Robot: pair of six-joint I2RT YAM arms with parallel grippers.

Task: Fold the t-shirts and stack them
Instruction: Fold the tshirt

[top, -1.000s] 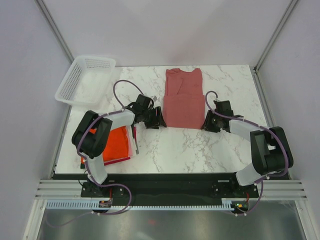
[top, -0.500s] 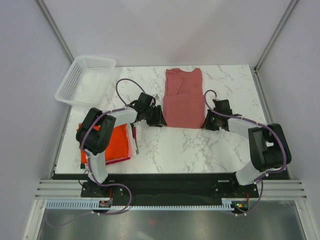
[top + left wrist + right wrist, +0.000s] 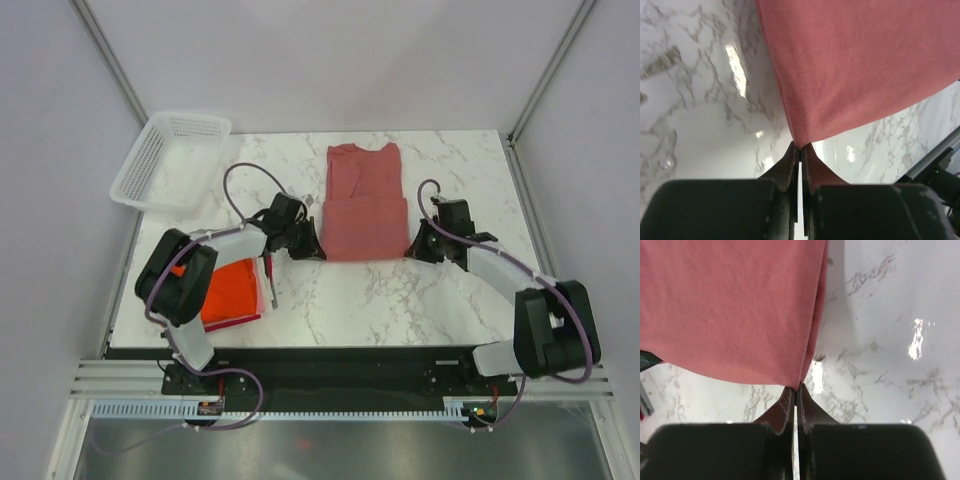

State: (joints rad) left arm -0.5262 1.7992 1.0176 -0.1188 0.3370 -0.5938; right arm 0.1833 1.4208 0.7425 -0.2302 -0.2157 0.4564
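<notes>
I'm looking down on a white marble table (image 3: 380, 290), grey veins all across it and glossy enough that both wrist cameras catch bright lamp glare on the stone. Pale grey walls (image 3: 300, 60) close the cell in, with metal posts (image 3: 108, 58) slanting up at the back corners.

The dusty pink t-shirt (image 3: 366, 200) lies mid-table toward the back, folded into a long strip with the collar at the far end. My left gripper (image 3: 308, 243) is down at its near left corner. The wrist view shows the jaws pressed tight together with the cloth corner pinched between them. The right gripper (image 3: 420, 245) is at the near right corner, clamped the same way on the hem.

Over at the near left edge sits the folded stack (image 3: 232, 290), bright orange-red on top, partly hidden under my left arm. A white mesh basket (image 3: 170, 160) stands at the far left corner.
</notes>
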